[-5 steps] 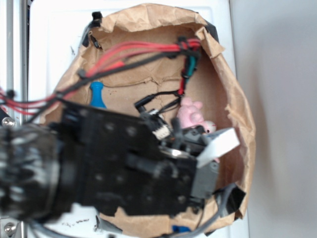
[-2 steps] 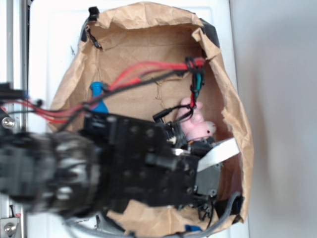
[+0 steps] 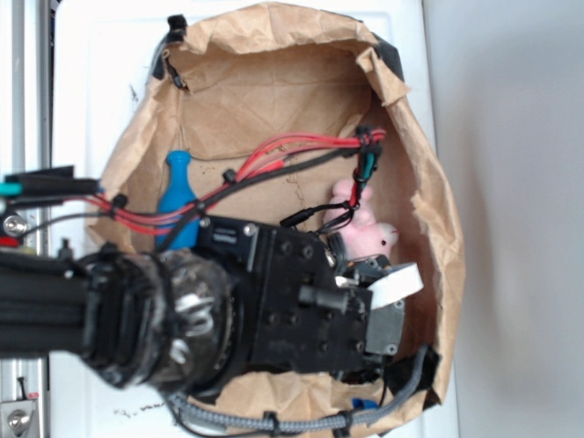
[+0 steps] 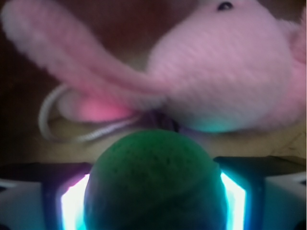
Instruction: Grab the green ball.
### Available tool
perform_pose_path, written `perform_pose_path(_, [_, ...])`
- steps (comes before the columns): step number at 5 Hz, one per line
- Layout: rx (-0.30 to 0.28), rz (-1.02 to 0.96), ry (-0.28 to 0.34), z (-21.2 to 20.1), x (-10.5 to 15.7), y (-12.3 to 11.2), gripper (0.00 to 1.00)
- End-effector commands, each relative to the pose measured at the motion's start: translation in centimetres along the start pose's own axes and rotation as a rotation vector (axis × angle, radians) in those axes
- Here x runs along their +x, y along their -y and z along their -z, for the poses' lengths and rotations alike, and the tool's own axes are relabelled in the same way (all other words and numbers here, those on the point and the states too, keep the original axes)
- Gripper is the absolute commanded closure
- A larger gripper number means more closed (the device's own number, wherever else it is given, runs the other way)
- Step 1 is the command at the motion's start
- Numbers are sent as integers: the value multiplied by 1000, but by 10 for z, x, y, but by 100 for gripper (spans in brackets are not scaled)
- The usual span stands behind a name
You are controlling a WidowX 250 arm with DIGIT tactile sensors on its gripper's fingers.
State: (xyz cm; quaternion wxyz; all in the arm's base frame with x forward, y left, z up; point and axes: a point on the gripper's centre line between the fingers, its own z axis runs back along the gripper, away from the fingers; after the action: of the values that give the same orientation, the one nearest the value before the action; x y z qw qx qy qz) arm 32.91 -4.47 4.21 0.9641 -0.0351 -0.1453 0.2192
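Green ball (image 4: pixel 154 184) seated dead centre between the spread fingers of the claw (image 4: pixel 154 191), lit pads flanking both sides, contact unclear, pink plush toy (image 4: pixel 225 72) just beyond.

A white bench (image 3: pixel 100 82) is carrying a crumpled brown paper bag (image 3: pixel 265 82), which is lying open on it with its walls curling up around the edge. Inside the bag, a blue bottle (image 3: pixel 178 187) is lying toward the left wall. A pink plush toy (image 3: pixel 365 228) is lying toward the right wall of the bag, well apart from the bottle. A green ball (image 4: pixel 156 187) is sitting just beside the plush toy, on the bag's brown floor.
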Motion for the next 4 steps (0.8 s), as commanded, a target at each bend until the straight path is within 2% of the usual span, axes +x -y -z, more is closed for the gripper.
perform_pose_path(1, [-84, -54, 49, -90, 28, -34, 100])
perform_pose_path(2, [115, -113, 82, -122, 34, -48, 100])
perform_pose_path(3, [292, -62, 27, -153, 43, -53, 100])
perform_pose_path(4, [325, 8, -34, -170, 53, -62, 100])
